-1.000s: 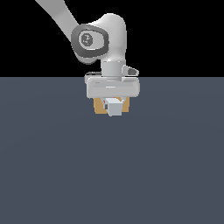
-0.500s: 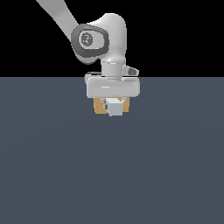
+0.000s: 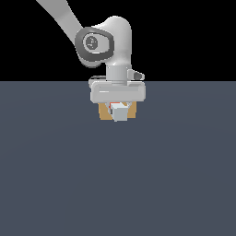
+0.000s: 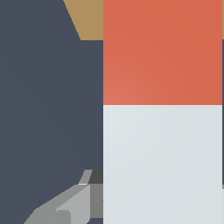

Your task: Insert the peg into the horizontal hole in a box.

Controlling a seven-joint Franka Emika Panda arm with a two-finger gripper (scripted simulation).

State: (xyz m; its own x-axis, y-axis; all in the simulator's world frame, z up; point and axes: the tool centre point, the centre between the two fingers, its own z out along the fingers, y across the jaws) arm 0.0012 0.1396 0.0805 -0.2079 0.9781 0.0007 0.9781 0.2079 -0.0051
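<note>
Flat slate-grey floor (image 3: 69, 184) beneath a black backdrop (image 3: 193, 37).

Peg (image 4: 162, 109) red-orange and white; box (image 3: 105, 112) tan; floor (image 3: 115, 184) slate-grey.

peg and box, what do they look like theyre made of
It's a simulator render, so only guesses. The peg looks like smooth painted plastic or wood: flat matte red-orange and white halves, sharp edges, no grain or shine. The box is plain matte tan, perhaps wood or cardboard, with no visible texture either.

Bare simulated scene, flat slate-grey floor (image 3: 118, 184), black void behind, untextured rendered robot arm (image 3: 110, 41)
</note>
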